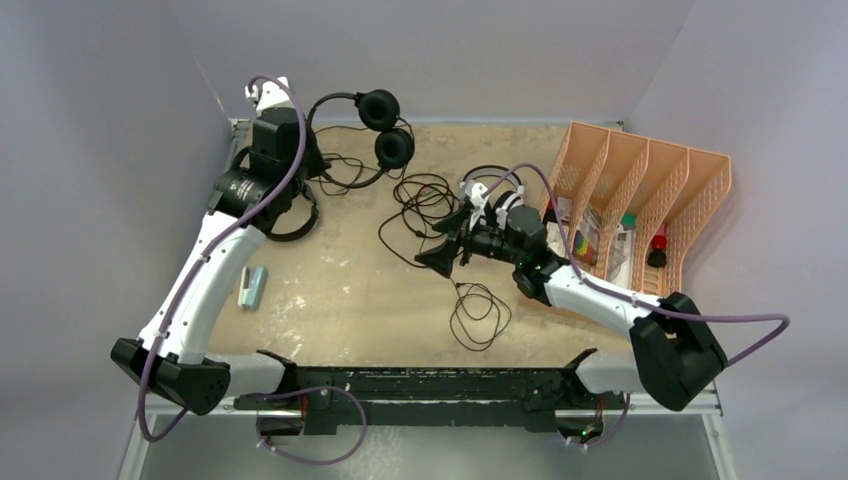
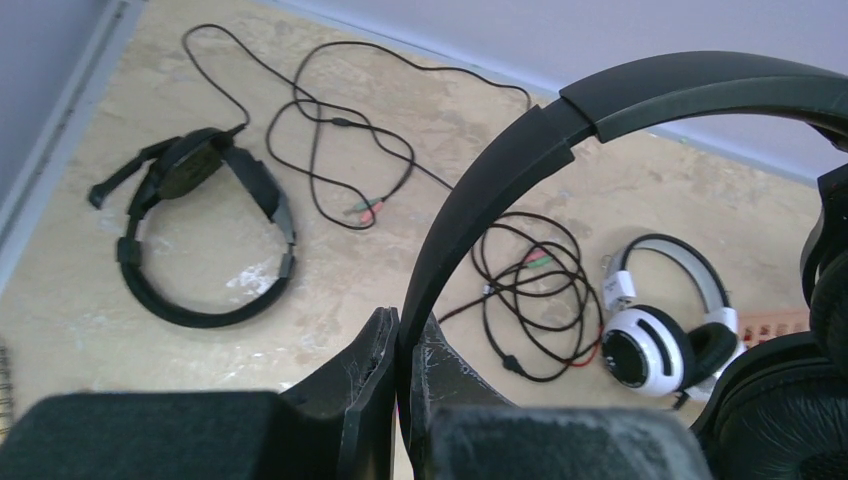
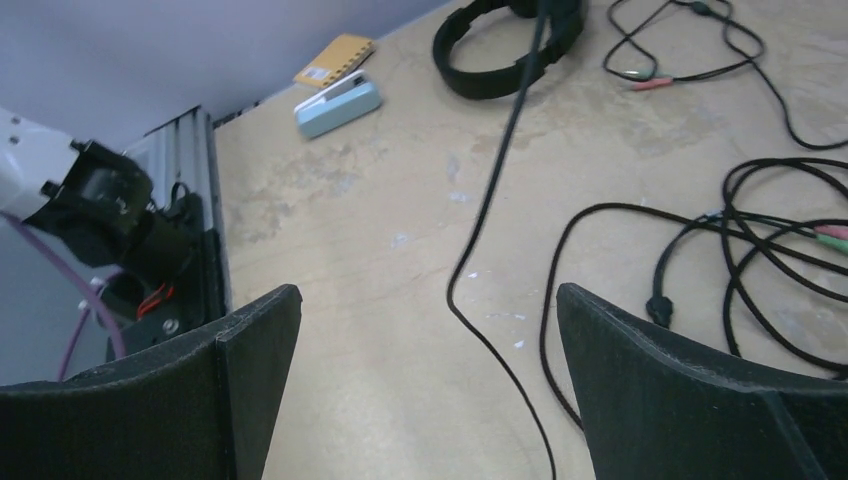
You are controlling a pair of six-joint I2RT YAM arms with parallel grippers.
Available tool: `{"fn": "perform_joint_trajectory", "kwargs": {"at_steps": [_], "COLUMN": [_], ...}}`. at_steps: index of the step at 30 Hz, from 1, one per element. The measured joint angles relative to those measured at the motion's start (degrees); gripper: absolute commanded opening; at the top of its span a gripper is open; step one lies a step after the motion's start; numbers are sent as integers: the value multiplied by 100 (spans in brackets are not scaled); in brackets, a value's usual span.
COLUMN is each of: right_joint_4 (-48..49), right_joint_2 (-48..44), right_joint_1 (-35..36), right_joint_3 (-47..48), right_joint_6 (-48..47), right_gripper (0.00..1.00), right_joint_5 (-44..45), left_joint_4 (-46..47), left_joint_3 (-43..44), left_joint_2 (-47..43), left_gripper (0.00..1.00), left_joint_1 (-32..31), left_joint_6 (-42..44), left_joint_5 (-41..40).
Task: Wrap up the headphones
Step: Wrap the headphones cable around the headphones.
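Note:
My left gripper [image 1: 305, 152] [image 2: 405, 325] is shut on the headband [image 2: 520, 170] of the small black round-padded headphones [image 1: 380, 125], held up at the back left. The larger black headphones [image 1: 290, 215] [image 2: 200, 240] lie flat on the table under the left arm; they also show in the right wrist view [image 3: 500, 50]. The white-and-black headphones [image 2: 660, 335] lie mid-table, mostly hidden by the right arm in the top view. My right gripper [image 1: 440, 258] [image 3: 430, 295] is open and empty, well above the table, with a thin black cable [image 3: 480, 300] between its fingers. Tangled cable loops [image 1: 425, 200] [image 2: 530, 290] lie around it.
An orange divided organizer [image 1: 640, 200] with small items stands at the right. A light blue object [image 1: 252, 287] [image 3: 338, 103] and a yellow pad [image 3: 333, 60] lie near the left edge. Another cable loop [image 1: 478, 315] lies near the front. Grey walls enclose the table.

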Motion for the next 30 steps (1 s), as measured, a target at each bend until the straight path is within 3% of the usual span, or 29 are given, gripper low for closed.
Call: {"fn": "perform_joint_trajectory", "kwargs": {"at_steps": [9, 18, 20, 23, 30], "right_joint_4": [1698, 3132, 3340, 3554, 3711], "right_joint_2": [334, 1384, 1510, 1609, 1773], "right_joint_1": [-35, -35, -35, -33, -35], "right_joint_3": [-546, -780, -780, -774, -341], "right_joint_6": [234, 26, 15, 17, 205], "right_gripper": [99, 96, 89, 71, 49], "right_joint_5": [745, 667, 621, 557, 229], "left_joint_4": [-103, -197, -221, -286, -345], "left_joint_3": [396, 1305, 1508, 1814, 2339], "left_joint_2": [120, 177, 219, 284, 420], "left_gripper": [0, 0, 0, 0, 0], "left_joint_1": [203, 240, 249, 282, 339], "left_joint_6": [-210, -378, -407, -439, -616], "left_joint_5": [745, 1121, 1165, 1228, 1578]}}
